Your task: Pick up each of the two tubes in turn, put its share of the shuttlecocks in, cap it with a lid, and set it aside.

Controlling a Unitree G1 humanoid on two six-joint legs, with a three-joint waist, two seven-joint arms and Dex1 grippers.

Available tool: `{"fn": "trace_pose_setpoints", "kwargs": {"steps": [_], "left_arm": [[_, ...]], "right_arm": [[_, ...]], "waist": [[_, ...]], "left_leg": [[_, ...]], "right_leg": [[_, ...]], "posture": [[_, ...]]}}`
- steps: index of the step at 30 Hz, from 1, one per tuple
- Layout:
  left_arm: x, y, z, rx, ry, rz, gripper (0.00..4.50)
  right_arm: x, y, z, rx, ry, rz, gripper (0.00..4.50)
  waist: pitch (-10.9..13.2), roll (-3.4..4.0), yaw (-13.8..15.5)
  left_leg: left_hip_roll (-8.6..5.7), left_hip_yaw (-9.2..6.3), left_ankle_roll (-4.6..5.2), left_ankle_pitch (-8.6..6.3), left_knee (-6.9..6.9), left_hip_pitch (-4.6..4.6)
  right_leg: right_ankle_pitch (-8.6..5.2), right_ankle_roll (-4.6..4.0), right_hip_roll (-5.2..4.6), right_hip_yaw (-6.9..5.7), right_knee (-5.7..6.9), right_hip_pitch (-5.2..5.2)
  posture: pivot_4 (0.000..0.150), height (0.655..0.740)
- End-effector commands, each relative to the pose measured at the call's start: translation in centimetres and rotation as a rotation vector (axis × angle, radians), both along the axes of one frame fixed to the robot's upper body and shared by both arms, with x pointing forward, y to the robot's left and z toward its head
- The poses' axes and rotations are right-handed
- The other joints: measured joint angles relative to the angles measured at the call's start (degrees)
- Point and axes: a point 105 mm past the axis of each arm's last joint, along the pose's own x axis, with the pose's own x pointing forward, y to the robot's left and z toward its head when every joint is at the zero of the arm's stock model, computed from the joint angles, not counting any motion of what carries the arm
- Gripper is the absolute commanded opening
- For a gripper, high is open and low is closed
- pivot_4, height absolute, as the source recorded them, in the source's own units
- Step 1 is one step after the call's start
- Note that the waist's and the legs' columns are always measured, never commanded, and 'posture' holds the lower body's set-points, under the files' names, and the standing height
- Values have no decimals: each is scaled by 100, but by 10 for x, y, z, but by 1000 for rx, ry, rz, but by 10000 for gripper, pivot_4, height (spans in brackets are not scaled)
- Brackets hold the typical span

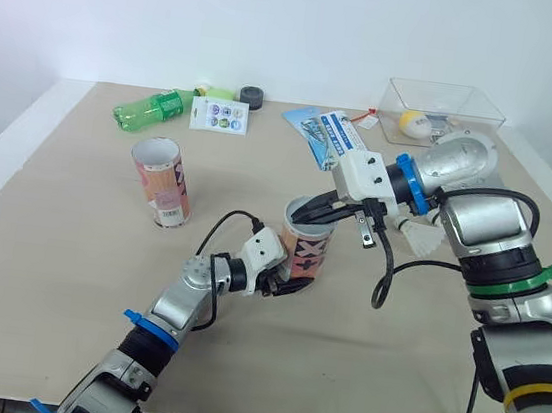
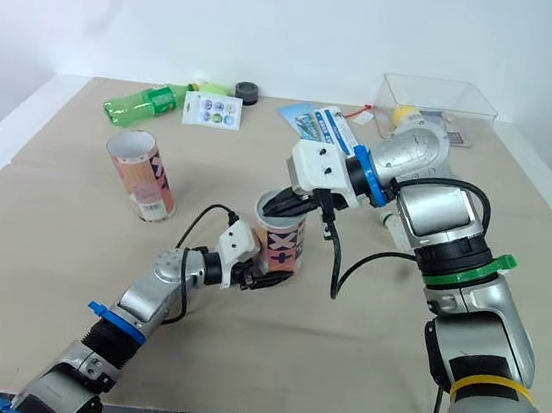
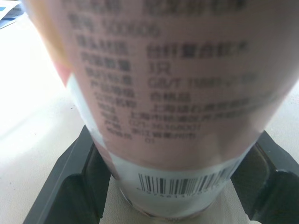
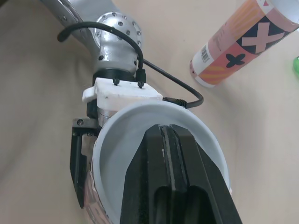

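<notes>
Beige counter, white wall behind. At centre the left hand clamps the shuttlecock tube near its base, likely steadying it while the right hand, fingers pressed together, nothing visible between, reaches into its mouth. The second tube stands at ten o'clock.

The left arm reaches forward and inward, forearm low, and its gripper is clamped on the base of an upright tube, one black finger on each side. The right arm bends at the elbow and reaches across. Its gripper, fingers pressed together, angles down into the tube's open mouth, just above the left gripper.
</notes>
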Motion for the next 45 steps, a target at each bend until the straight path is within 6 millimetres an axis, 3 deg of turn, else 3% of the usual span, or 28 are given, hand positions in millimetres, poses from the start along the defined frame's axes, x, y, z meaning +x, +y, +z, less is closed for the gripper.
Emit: {"fn": "trace_pose_setpoints", "kwargs": {"steps": [1,2,5,9,11,13,18,21,22,24,29,37,45], "left_arm": [[-2,-1,-4,13,10,-8,29743],[-2,-1,-4,14,10,-8,29743],[-2,1,-4,17,11,-5,29743],[-2,5,-5,24,10,-2,29743],[-1,6,-5,27,10,-1,29743],[-1,7,-5,30,9,-1,29743],[1,10,-3,29,5,-2,29743],[1,13,0,13,8,-7,29743],[2,15,2,1,6,-12,38552],[2,17,8,-15,-7,-29,44619],[3,22,16,-21,-38,-58,44619],[3,43,15,27,-70,-83,44619],[-7,54,12,40,-83,-106,44619]], "right_arm": [[-4,-5,-34,-84,190,-22,131],[-5,-2,-27,-43,207,-19,131],[-12,0,0,84,275,-9,9233],[-15,-12,29,215,299,-26,25255],[-15,-24,35,234,288,-53,36856],[-15,-35,39,260,289,-88,44408],[-9,-72,50,438,300,-245,44408],[-5,-95,37,520,268,-371,44408],[-5,-101,26,548,251,-412,45000],[-9,-104,3,573,215,-470,45000],[-18,-95,-39,637,198,-558,45000],[-32,-63,-93,654,273,-569,45000],[-30,-38,-114,664,274,-564,45000]], "waist": [[-2,0,-1],[-1,-1,0],[2,0,2],[16,5,6],[17,7,11],[19,7,18],[25,7,21],[28,2,22],[28,1,23],[29,-1,11],[59,49,-21],[71,27,-9],[74,25,3]], "left_leg": [[0,1,-1,0,0,0],[0,1,-1,-1,0,0],[0,0,-3,-2,-2,-9],[-1,-1,-10,-8,-6,-34],[-2,-2,-11,-11,-6,-56],[-4,-5,-10,-12,-6,-75],[-7,-7,-9,-12,-5,-98],[-7,-9,-9,-12,-4,-99],[-7,-9,-9,-13,-4,-99],[-6,-8,-6,-14,-6,-100],[-1,-3,-3,-14,-6,-99],[-6,-5,-4,-12,3,-101],[-3,-5,-4,-12,1,-101]], "right_leg": [[0,0,-1,0,0,0],[0,0,-1,0,0,0],[-2,-3,-2,0,0,-7],[-16,-1,-2,0,0,-28],[-8,25,-2,0,0,-47],[-8,31,-2,0,0,-65],[-8,34,-3,0,0,-85],[-8,33,-3,-3,-1,-84],[-8,33,-2,-3,-1,-84],[-10,33,0,-2,-1,-86],[-4,37,8,7,4,-94],[0,44,4,6,2,-88],[-1,42,5,5,2,-88]], "posture": [[1500,7400],[1500,7400],[1500,7400],[1500,7400],[1500,7400],[1500,7400],[1500,7400],[1500,7400],[1500,7400],[1500,7400],[1500,7400],[1500,7400],[1500,7400]]}}
